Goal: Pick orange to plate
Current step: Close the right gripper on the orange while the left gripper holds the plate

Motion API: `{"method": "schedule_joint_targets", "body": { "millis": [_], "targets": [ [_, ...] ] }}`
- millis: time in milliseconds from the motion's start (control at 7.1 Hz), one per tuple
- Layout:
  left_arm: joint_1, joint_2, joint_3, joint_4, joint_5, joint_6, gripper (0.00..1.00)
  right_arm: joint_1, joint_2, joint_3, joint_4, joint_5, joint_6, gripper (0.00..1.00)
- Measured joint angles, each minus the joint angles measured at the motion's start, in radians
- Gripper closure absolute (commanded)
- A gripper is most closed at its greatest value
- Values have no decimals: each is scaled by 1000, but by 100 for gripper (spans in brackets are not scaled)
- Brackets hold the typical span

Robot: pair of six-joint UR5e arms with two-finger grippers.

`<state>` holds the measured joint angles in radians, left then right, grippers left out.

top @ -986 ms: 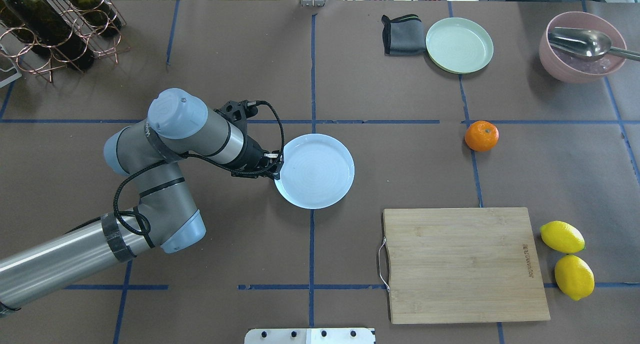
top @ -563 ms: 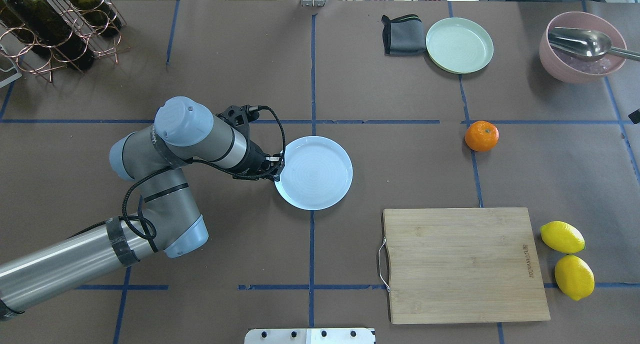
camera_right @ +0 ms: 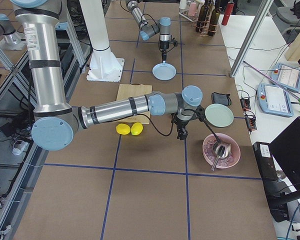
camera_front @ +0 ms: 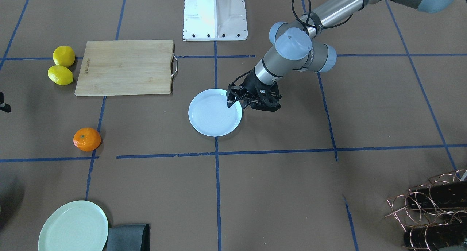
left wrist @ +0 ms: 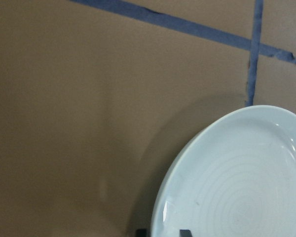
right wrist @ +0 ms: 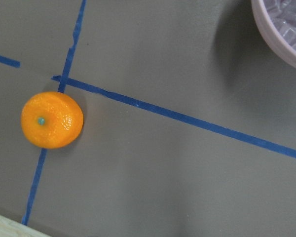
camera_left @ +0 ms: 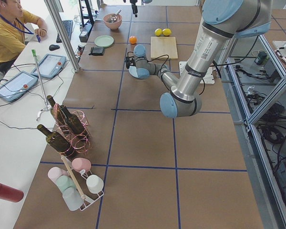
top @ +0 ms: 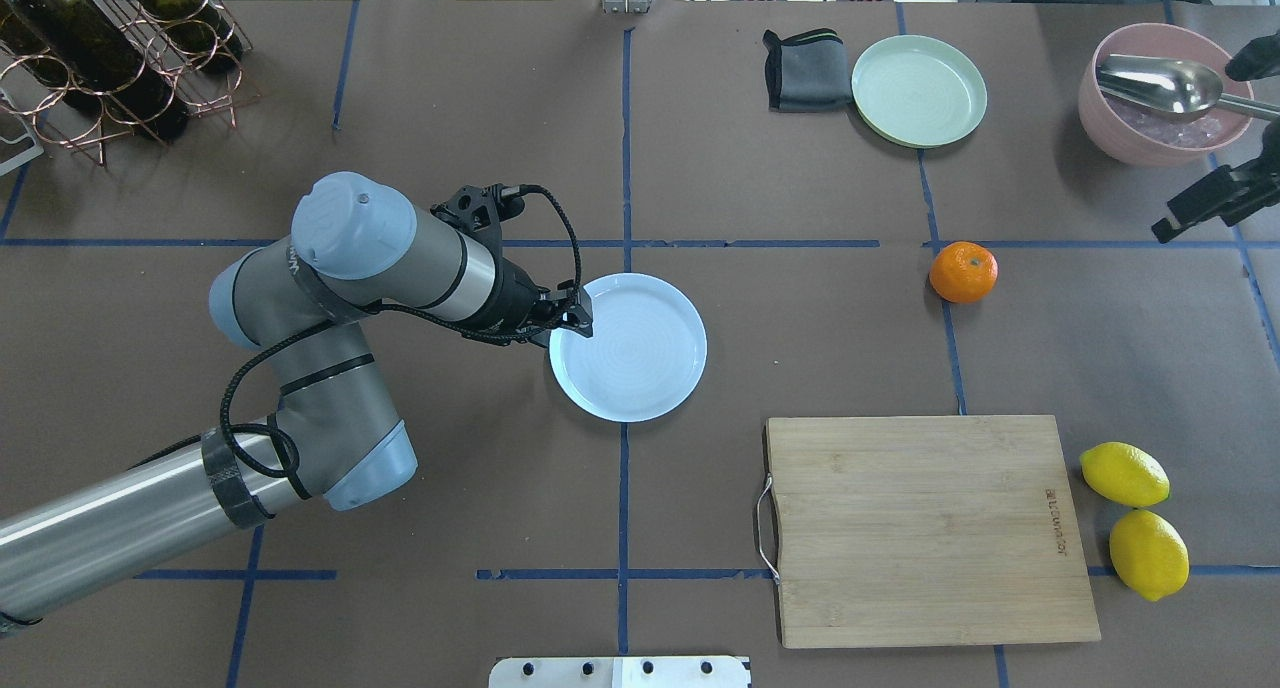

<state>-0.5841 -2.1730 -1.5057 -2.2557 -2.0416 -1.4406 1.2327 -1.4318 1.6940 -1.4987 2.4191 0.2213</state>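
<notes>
The orange (top: 963,271) lies on the brown table right of centre, also seen in the front view (camera_front: 87,139) and under the right wrist camera (right wrist: 52,120). The pale bluish plate (top: 640,353) lies flat at mid-table (camera_front: 213,114). My left gripper (top: 575,318) hangs over the plate's left rim (left wrist: 237,187), its fingertips slightly apart astride the rim, holding nothing. My right gripper (top: 1205,203) comes in at the right edge, well right of the orange; its fingers do not show clearly.
A wooden cutting board (top: 925,528) lies front right with two lemons (top: 1124,473) beside it. A green plate (top: 918,90), a grey cloth (top: 805,70) and a pink bowl (top: 1160,118) with a metal scoop stand at the back right. A bottle rack (top: 110,48) fills the back left corner.
The plate settled flat and stayed put while my left gripper let go of its rim and lifted a little. My right gripper came into view at the right edge.
</notes>
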Motion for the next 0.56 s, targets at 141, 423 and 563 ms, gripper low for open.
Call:
{"method": "schedule_joint_targets", "body": {
  "millis": [141,423,563],
  "targets": [
    [-5,6,-19,1,0,-2,39,-68,2,-21,154,-43,205,0],
    [-12,14,-36,4,-2,-3,38,-201,12,-45,374,-172,523,0],
    [-13,16,-38,5,-2,-3,38,-249,35,-54,408,-222,606,0]
  ]
}}
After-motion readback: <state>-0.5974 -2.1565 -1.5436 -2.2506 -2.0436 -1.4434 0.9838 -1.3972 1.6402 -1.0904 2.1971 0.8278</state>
